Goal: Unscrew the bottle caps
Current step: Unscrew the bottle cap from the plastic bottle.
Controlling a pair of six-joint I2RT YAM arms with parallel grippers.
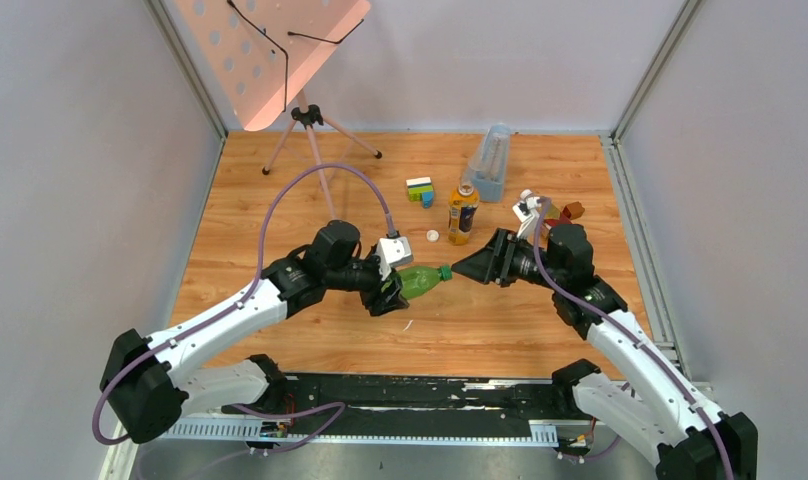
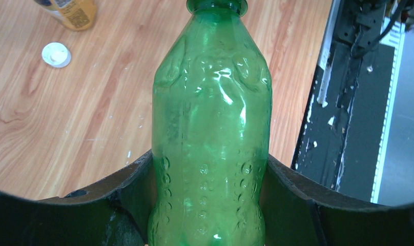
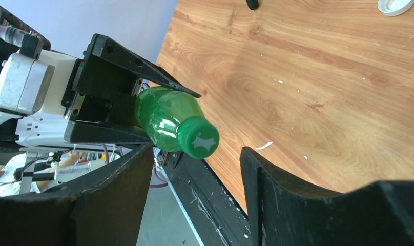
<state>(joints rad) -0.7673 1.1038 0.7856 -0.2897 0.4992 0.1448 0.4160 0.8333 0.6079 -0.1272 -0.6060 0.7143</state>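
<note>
My left gripper [image 1: 398,285] is shut on the body of the green bottle [image 1: 420,279] and holds it on its side above the table, neck pointing right. In the left wrist view the bottle [image 2: 211,123] fills the gap between the jaws of that gripper [image 2: 211,174]. Its green cap [image 3: 200,139] is on the neck. My right gripper [image 3: 194,160] is open, with the cap just in front of its fingertips and untouched; it also shows in the top view [image 1: 468,266]. An amber bottle with a yellow label [image 1: 462,212] stands uncapped behind. A loose white cap [image 1: 433,236] lies beside it.
A tall clear bluish container [image 1: 490,160] stands at the back. Toy bricks [image 1: 420,190] lie left of the amber bottle. A red object [image 1: 527,208] and a reddish-brown block [image 1: 573,210] sit behind my right arm. A tripod stand [image 1: 305,120] is at the back left.
</note>
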